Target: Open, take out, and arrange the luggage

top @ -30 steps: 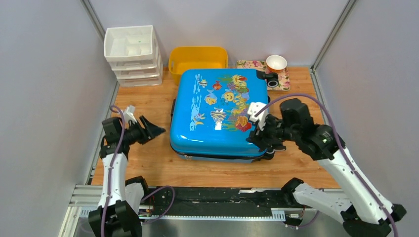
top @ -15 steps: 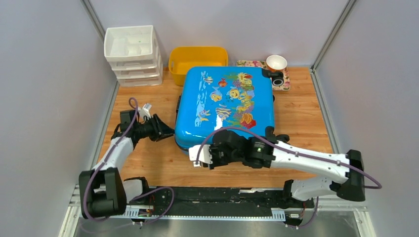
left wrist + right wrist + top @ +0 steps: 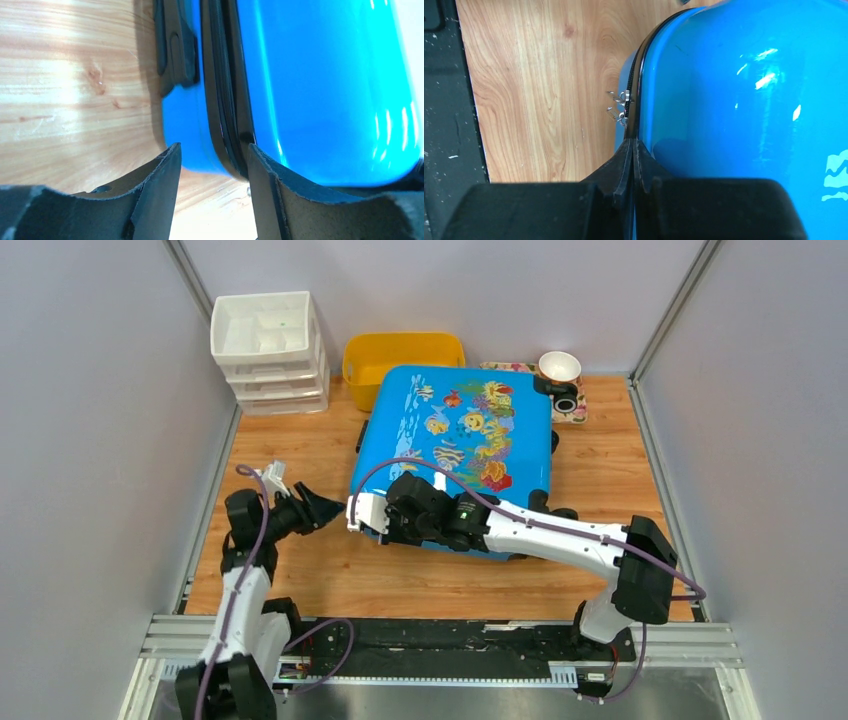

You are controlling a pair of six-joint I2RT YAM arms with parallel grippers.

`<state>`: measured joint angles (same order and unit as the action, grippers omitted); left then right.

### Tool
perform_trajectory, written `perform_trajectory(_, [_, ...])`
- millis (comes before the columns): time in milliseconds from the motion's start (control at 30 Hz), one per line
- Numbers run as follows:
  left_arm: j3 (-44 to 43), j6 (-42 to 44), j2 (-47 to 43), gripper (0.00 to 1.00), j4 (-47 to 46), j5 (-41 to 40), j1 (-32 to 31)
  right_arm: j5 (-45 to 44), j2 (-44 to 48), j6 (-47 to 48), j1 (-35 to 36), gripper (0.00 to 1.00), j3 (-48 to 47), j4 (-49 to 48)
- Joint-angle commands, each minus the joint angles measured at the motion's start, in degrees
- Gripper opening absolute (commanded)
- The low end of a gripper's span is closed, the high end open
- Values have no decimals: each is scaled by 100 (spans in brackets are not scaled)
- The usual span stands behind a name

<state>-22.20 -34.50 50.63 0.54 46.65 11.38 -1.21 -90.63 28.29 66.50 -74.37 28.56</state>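
Observation:
The luggage [image 3: 460,440], a glossy blue hard-shell case with fish print, lies shut and flat on the wooden table, slightly turned. My right gripper [image 3: 378,528] reaches across its front to the near-left corner. In the right wrist view that gripper [image 3: 631,142] is shut, its tips resting on the black zip seam [image 3: 634,85]. Two metal zip pulls [image 3: 623,97] hang just beyond the tips, free of them. My left gripper [image 3: 335,506] is open just left of the same corner. In the left wrist view its jaws [image 3: 214,150] frame the blue shell [image 3: 325,90] and the seam [image 3: 227,100] without touching.
A white drawer unit [image 3: 265,350] stands at the back left, with a yellow tub [image 3: 400,355] right behind the case. A floral tray [image 3: 578,400] with a white bowl [image 3: 559,366] sits at the back right. Grey walls close both sides. A black rail [image 3: 450,640] runs along the near edge.
My right arm swung from the case's right side round its front to the near-left corner, and its jaws closed. The case slid back and turned. My left gripper stayed near that corner.

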Motion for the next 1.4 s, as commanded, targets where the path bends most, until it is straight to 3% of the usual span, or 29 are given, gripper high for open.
perform_trajectory(0, [1108, -64, -1360, 61, -518, 345, 31, -722, -156, -69, -577, 6, -464, -684])
perform_trajectory(100, [1751, -285, -2074, 62, -1177, 222, -56, -793, -332, -218, -655, 6, -683, -729])
perform_trajectory(233, [1903, 345, -2022, 50, -1511, 283, -381, -592, -429, -516, -822, 6, -903, -589])
perform_trajectory(267, [1868, 939, -1996, 49, -1426, 91, -521, -382, -412, -640, -849, 6, -939, -527])
perform_trajectory(367, [1719, 1690, -2092, 47, -1240, -8, -908, 441, -202, -1245, -980, 9, -1158, -185])
perform_trajectory(467, [1833, 1946, -2407, 47, -1170, 150, -1102, 1120, 229, -1947, -1069, 12, -1255, -26])
perform_trajectory(733, [1921, 2842, -3102, 44, -329, -85, -1804, 1167, 1319, -2504, -1674, 17, -729, 27])
perform_trajectory(867, [1842, 3300, -3332, 43, 157, -980, -2471, 1053, 1583, -2785, -2551, 20, -474, 185])
perform_trajectory(967, [1737, 3153, -3017, 43, 228, -1088, -2798, 1114, 1724, -3031, -3000, 21, -280, 264])
perform_trajectory(1100, [1727, 3160, -2770, 43, -17, -2044, -3964, 1123, 1838, -3023, -3222, 20, -122, 335])
perform_trajectory(1367, [1377, 2949, -2234, 43, -282, -4188, -4978, 1185, 1935, -3084, -3354, 20, 27, 396])
